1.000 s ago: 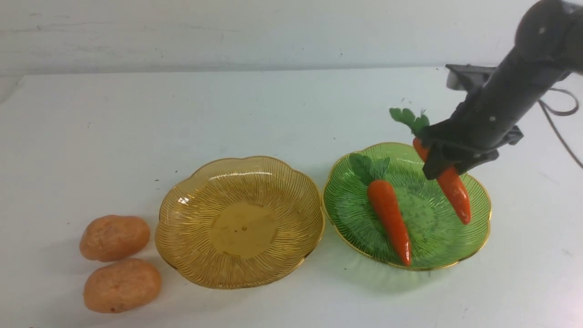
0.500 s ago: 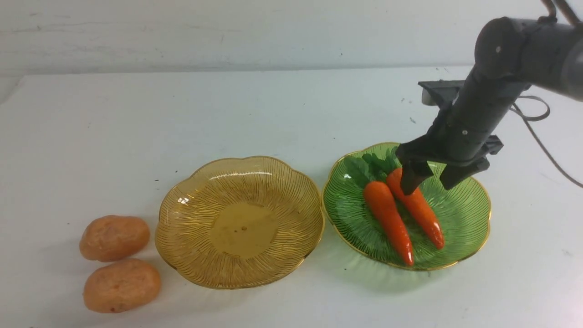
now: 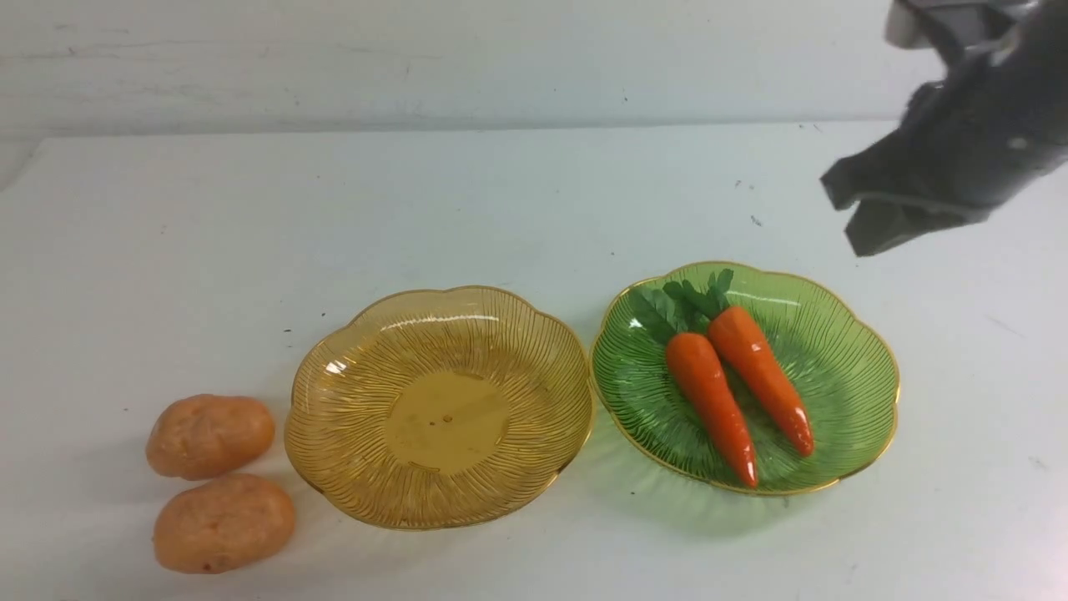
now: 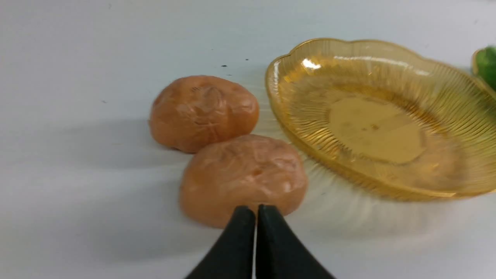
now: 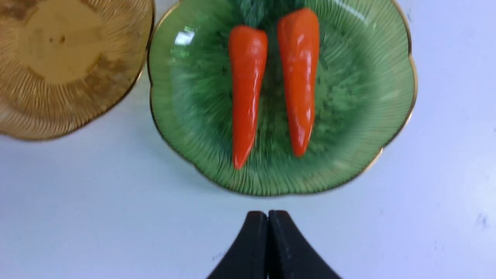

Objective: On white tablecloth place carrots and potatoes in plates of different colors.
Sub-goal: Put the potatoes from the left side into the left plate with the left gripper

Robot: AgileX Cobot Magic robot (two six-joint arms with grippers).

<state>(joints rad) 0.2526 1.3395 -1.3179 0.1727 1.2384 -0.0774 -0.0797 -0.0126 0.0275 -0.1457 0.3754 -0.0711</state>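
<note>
Carrots (image 3: 711,399) share the green plate (image 3: 844,367), sorted. Potatoes (image 3: 210,436) wait by the amber plate (image 3: 521,355). Left end effector (image 4: 255,212) and right end effector (image 5: 267,217) are closed, empty.

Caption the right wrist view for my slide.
Both carrots lie side by side in the green plate; right gripper, fingers shut, holds nothing.

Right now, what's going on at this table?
A two-armed robot is sorting toy vegetables. The left carrot and right carrot lie side by side in the green plate. The right gripper hangs clear of it, jaws shut and empty. The amber plate holds nothing; the near potato and far potato sit on the white tablecloth beside it, with the left gripper nearby, jaws shut.
</note>
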